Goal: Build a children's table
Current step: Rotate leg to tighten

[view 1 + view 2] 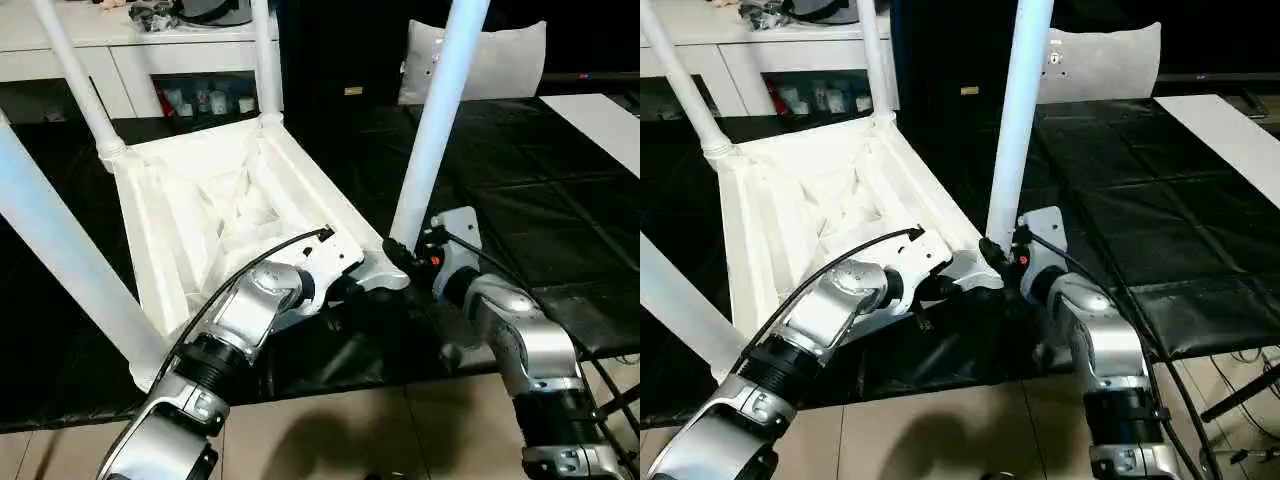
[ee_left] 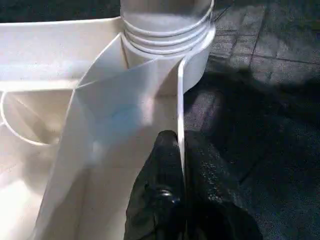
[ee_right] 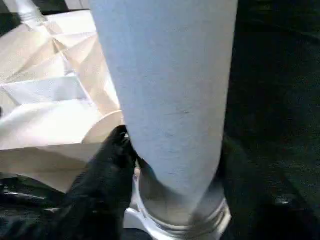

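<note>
On the black-covered work table point(image 1: 560, 230) the white ribbed plastic tabletop point(image 1: 215, 200) lies upside down, left gripper point(image 2: 181, 150) pinched shut on its rim, right gripper point(image 3: 170, 150) clasping the near-corner white tapered leg point(image 1: 432, 135); a crooked twist could cross-thread it.

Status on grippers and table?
Left gripper shut on tabletop rim. Right gripper around near-right leg at its socket. All four legs up. Nothing in the way.

Both forearms are rounded silver shells with black ribbed joints; a black cable loops over the left forearm point(image 1: 245, 310), and the right forearm point(image 1: 520, 335) ends in black fingers point(image 3: 107, 165).
</note>
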